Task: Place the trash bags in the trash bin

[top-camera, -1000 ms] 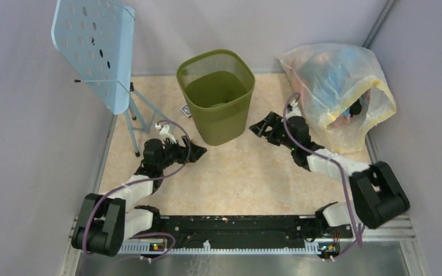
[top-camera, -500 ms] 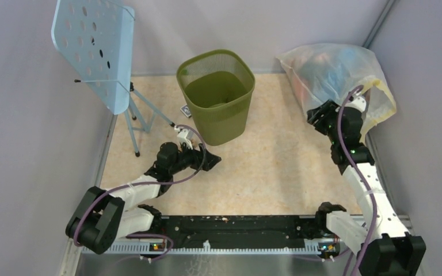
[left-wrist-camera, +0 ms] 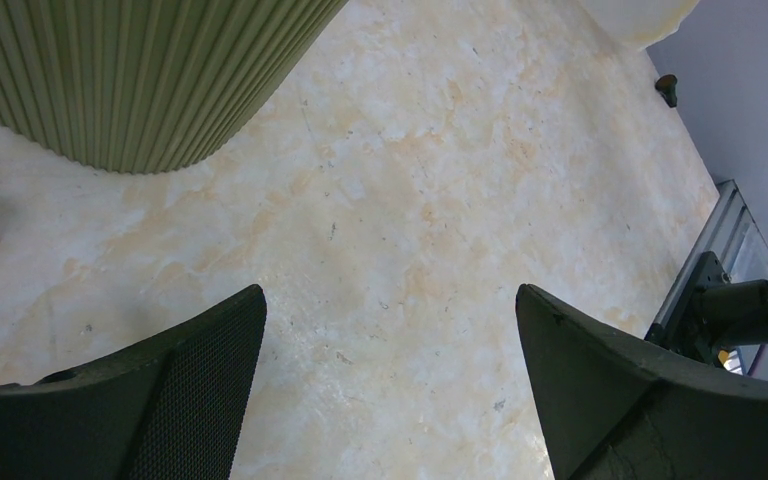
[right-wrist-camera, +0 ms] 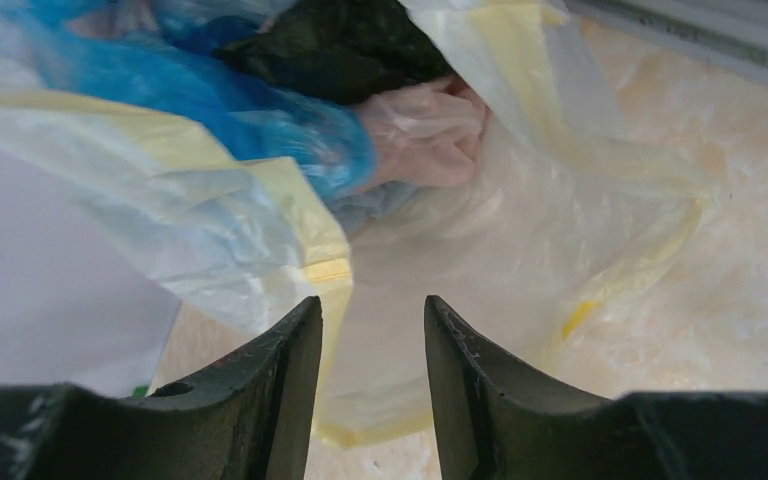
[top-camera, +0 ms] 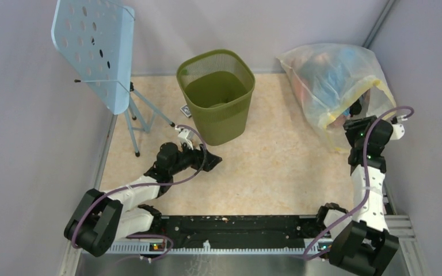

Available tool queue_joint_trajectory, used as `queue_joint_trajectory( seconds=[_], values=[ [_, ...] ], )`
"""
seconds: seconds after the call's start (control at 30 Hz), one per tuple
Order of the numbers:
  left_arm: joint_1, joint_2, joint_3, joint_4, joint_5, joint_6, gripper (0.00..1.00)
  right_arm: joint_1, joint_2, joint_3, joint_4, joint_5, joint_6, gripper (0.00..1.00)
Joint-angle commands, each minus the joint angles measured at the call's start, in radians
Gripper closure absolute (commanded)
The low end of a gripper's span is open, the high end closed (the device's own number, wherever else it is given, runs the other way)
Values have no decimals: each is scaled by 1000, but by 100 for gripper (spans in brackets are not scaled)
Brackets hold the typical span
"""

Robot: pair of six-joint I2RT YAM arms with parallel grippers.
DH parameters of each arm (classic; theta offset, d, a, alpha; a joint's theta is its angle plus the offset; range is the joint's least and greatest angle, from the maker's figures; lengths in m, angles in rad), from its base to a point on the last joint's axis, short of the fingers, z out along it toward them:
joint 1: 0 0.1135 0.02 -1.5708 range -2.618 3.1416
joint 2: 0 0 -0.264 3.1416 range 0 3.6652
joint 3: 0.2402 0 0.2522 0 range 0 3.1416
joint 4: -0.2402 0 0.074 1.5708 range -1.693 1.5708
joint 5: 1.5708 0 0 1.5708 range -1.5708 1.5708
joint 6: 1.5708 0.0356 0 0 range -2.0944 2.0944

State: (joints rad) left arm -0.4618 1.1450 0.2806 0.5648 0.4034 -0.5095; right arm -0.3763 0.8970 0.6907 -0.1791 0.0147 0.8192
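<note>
Evidently the blue bag [right-wrist-camera: 260,120] sits inside the sack [top-camera: 316,63] at the far right corner. It is probably light, limp and slippery, so pinch a bunched fold. The right gripper [right-wrist-camera: 365,310] is slightly parted and empty; the left gripper [left-wrist-camera: 390,300] gapes beside the bin [top-camera: 218,123].

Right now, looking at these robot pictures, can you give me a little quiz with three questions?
1. True or false: the left tool is shut on the green trash bin.
2. What does the right tool point at? A: the trash bin. B: the open mouth of the yellowish stuffed bag. C: the left tool.
3. Which tool is nearer the trash bin?
Key: 1 false, it is open and holds nothing. 2 B. 3 the left tool.
</note>
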Motion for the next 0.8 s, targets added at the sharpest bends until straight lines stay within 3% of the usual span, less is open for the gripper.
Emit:
queue_joint_trajectory(
  seconds=[0.0,0.17,0.3,0.37,0.63,0.77],
  values=[
    [-7,-21,35,26,7,13,1,-34,66,-73,166,-53,213,57],
    [-7,-21,45,6,5,15,1,-39,138,-102,286,27,333,56],
    [-7,-30,42,4,-7,21,1,-48,200,-128,382,55,445,40],
    [-7,-26,45,-10,-18,26,1,-53,223,-138,433,72,501,39],
    [-8,-4,62,-38,-27,37,1,-52,424,-46,559,21,624,37],
    [-8,19,78,-60,-32,43,1,-28,486,37,536,1,621,25]
  ],
)
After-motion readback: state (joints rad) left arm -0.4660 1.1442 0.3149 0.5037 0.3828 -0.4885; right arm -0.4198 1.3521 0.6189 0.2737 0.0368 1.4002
